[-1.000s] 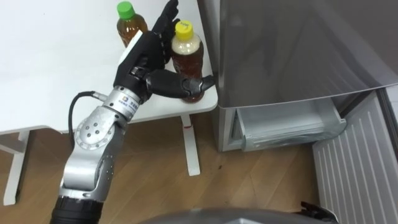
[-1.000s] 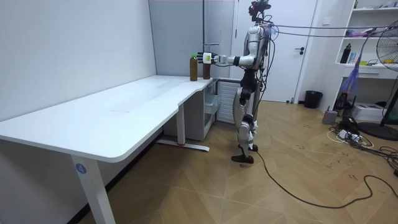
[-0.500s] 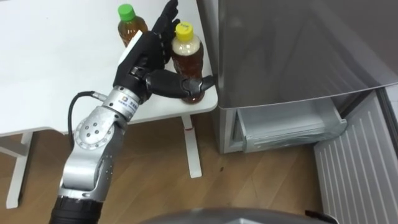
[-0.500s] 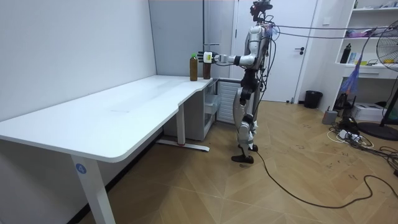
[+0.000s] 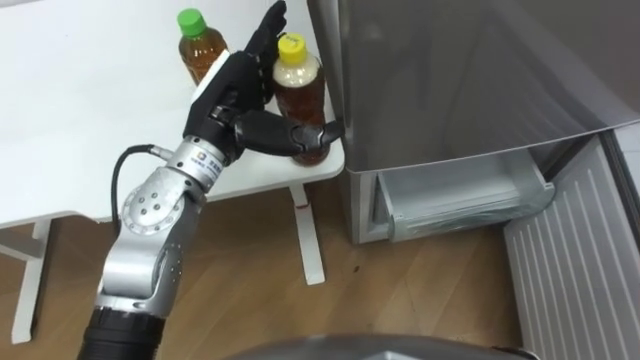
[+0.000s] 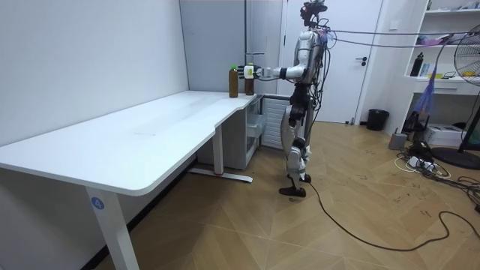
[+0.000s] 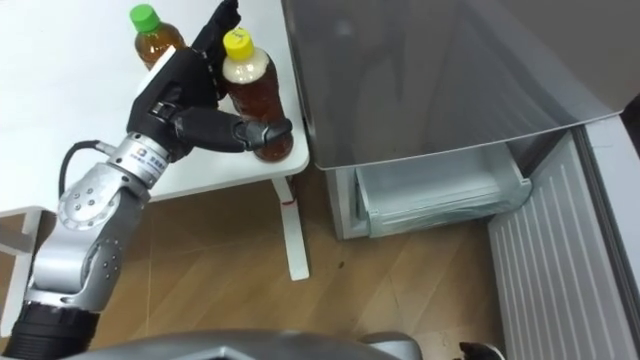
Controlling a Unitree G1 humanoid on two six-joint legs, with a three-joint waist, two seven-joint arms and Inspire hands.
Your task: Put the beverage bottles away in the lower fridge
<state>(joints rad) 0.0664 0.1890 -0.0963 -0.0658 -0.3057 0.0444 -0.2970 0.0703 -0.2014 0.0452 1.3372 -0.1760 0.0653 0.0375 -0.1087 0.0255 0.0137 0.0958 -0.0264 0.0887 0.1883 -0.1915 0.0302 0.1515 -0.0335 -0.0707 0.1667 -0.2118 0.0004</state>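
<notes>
A brown drink bottle with a yellow cap (image 5: 300, 90) stands upright at the corner of the white table (image 5: 90, 120), close to the fridge (image 5: 470, 70). My left hand (image 5: 232, 95) is open around it, with straight fingers behind the bottle and the thumb (image 5: 300, 133) across its front near the base. A second brown bottle with a green cap (image 5: 200, 45) stands just behind and to the left, partly hidden by the hand. In the room view I stand at the table's far corner with my left arm stretched out to the bottles (image 6: 248, 79).
The grey fridge fills the right side. Its lower compartment is open, showing a clear drawer (image 5: 460, 200), and the white ribbed door (image 5: 580, 270) swings out at the lower right. A white table leg (image 5: 308, 240) stands on the wooden floor below the corner.
The whole picture has shifted slightly, so the camera moved. The hand and both bottles stand as before.
</notes>
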